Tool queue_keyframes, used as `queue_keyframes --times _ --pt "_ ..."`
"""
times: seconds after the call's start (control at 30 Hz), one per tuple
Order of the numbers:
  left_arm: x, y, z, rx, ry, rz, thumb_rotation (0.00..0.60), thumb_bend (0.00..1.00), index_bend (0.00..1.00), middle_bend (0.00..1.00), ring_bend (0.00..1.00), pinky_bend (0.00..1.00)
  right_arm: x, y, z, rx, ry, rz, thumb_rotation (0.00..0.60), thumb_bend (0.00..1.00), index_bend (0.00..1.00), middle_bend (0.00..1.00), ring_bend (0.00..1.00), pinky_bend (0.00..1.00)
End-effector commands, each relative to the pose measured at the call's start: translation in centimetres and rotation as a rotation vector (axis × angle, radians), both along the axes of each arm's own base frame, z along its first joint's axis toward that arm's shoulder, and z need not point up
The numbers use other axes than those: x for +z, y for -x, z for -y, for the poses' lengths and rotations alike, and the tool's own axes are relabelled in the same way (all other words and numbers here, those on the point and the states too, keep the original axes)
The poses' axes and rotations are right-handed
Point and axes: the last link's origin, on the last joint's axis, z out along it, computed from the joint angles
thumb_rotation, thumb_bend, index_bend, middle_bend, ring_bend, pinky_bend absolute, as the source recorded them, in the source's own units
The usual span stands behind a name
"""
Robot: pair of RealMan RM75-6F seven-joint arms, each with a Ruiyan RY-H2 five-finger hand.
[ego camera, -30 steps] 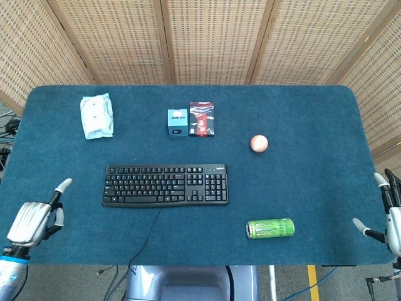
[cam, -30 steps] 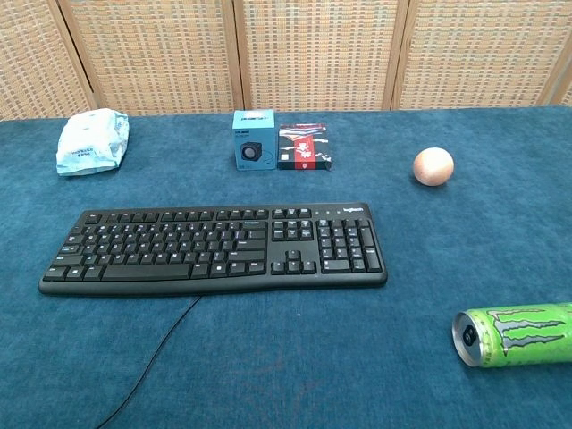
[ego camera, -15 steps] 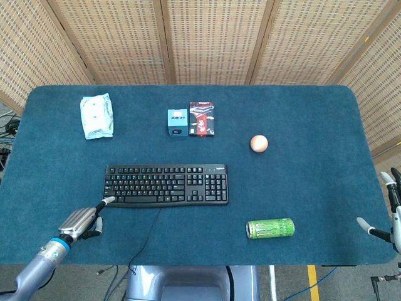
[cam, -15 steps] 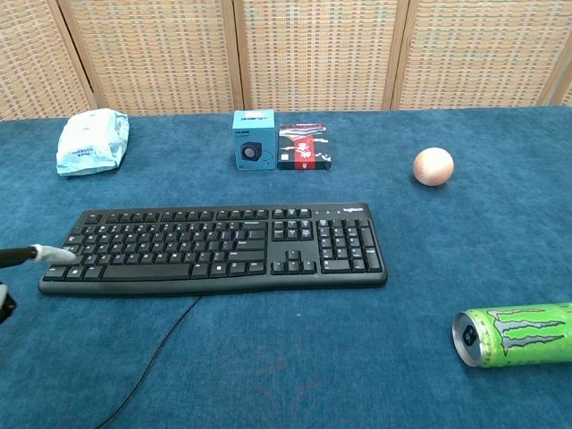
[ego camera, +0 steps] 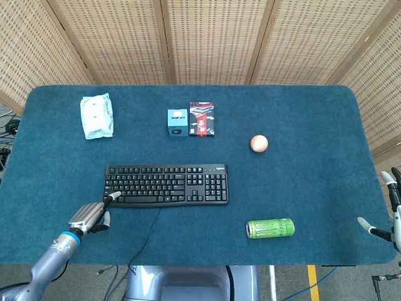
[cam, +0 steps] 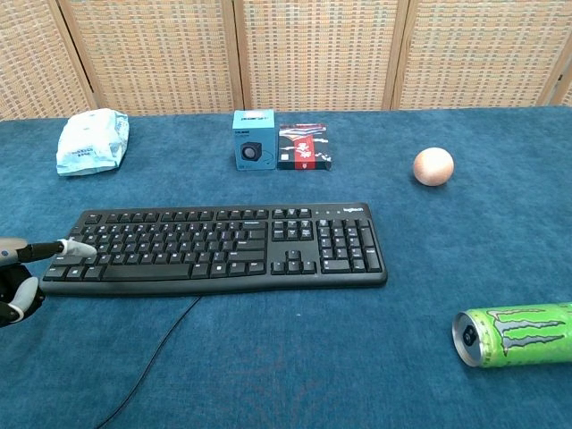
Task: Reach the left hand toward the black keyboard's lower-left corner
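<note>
Blue table (ego camera: 313, 188) — kbd (ego camera: 165, 185), can (ego camera: 270, 228), ball (ego camera: 259, 143), boxes, wipes pack (ego camera: 96, 116).

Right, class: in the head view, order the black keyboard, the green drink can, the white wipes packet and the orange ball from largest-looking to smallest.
1. Black keyboard, clearly largest.
2. White wipes packet.
3. Green drink can, close to the packet, so that pair is uncertain.
4. Orange ball, smallest.
</note>
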Motion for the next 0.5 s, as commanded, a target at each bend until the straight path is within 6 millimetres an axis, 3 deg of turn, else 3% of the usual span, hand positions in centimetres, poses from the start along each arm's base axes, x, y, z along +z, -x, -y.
queue_keyframes --times 0.03,0.5 --pt "-0.14 0.23 0.02 0.013 0.001 -0.002 0.600 0.91 0.00 0.82 0.90 0.90 -0.03 -0.01 0.01 -0.001 -0.002 -0.001 0.600 0.00 0.00 0.00 0.00 0.00" --pt "-0.55 0.77 -0.28 0.036 0.004 -0.007 0.600 0.91 0.00 0.82 0.90 0.90 0.02 -0.03 -0.02 -0.001 0.001 -0.002 0.600 0.00 0.00 0.00 0.00 0.00"
